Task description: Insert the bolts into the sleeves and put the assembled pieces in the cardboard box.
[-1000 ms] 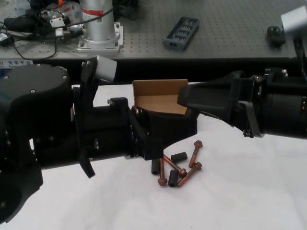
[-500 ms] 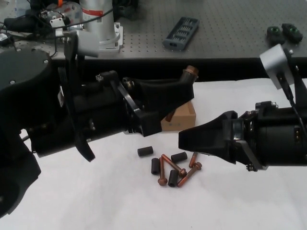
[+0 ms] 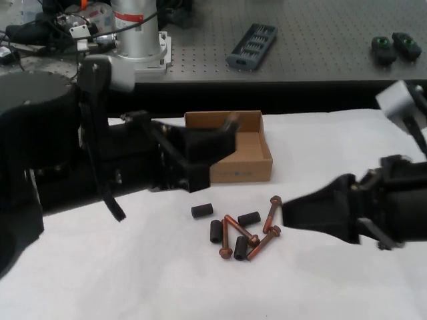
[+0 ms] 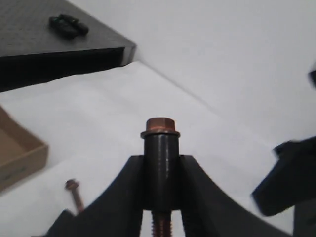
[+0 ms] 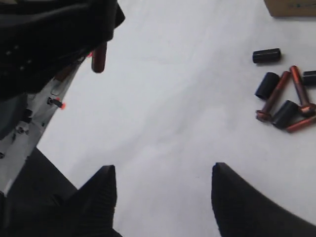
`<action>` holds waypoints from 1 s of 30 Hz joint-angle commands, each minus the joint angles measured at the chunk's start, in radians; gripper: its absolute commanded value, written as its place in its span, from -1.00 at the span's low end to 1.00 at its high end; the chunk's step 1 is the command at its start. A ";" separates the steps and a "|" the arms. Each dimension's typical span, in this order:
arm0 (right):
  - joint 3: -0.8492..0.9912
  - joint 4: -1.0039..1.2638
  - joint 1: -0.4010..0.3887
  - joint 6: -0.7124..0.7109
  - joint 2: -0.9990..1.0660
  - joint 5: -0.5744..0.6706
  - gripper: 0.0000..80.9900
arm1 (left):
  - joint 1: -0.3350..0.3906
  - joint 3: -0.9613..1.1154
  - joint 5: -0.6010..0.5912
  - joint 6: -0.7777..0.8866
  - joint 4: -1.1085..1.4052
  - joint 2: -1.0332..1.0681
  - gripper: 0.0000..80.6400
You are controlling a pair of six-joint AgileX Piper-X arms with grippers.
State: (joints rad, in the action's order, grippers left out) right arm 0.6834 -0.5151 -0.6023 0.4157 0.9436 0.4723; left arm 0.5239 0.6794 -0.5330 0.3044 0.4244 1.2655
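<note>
My left gripper [image 4: 161, 170] is shut on an assembled piece [image 4: 160, 148], a black sleeve with a copper bolt head at its top. In the high view this gripper [image 3: 223, 138] hangs over the near left part of the open cardboard box [image 3: 257, 167]. Several loose black sleeves [image 3: 201, 211] and copper bolts [image 3: 224, 237] lie in a small pile on the white cloth in front of the box. My right gripper [image 5: 160, 195] is open with nothing between its fingers. It hovers well above the cloth, right of the pile [image 3: 291, 209].
White cloth [image 3: 167, 280] covers the near bench. Behind the box runs a dark perforated table [image 3: 320, 47] carrying a grey metal post [image 3: 137, 33], cables, a dark bit holder [image 3: 252, 43] and small black parts. The left arm's bulky body [image 3: 53, 153] takes up the left side.
The left gripper first rose with the assembled piece, then came down and drew back over the box. The right arm sank and withdrew to the right, away from the box.
</note>
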 commanded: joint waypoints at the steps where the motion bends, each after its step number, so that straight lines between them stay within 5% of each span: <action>1: 0.007 -0.067 0.024 -0.099 -0.026 -0.030 0.06 | -0.046 0.101 0.027 -0.177 -0.145 0.074 -0.98; 6: 0.007 -0.218 0.087 -0.232 -0.062 -0.091 -0.16 | -0.090 0.265 0.036 -0.178 -0.179 0.278 -0.98; 13: 0.007 -0.317 0.169 -0.340 -0.068 -0.177 -0.98 | -0.096 0.604 0.057 -0.213 -0.297 0.605 -0.98; 27: 0.007 -0.309 0.210 -0.350 -0.068 -0.162 -0.95 | -0.097 1.173 0.153 -0.215 -0.507 1.085 -0.98; 30: 0.007 -0.309 0.210 -0.350 -0.068 -0.162 -0.95 | -0.099 1.186 0.164 -0.215 -0.528 1.106 -0.67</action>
State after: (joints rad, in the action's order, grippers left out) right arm 0.6834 -0.8254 -0.3981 0.0747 0.8887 0.2944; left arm 0.4283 1.8207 -0.3968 0.1076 -0.0844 2.3487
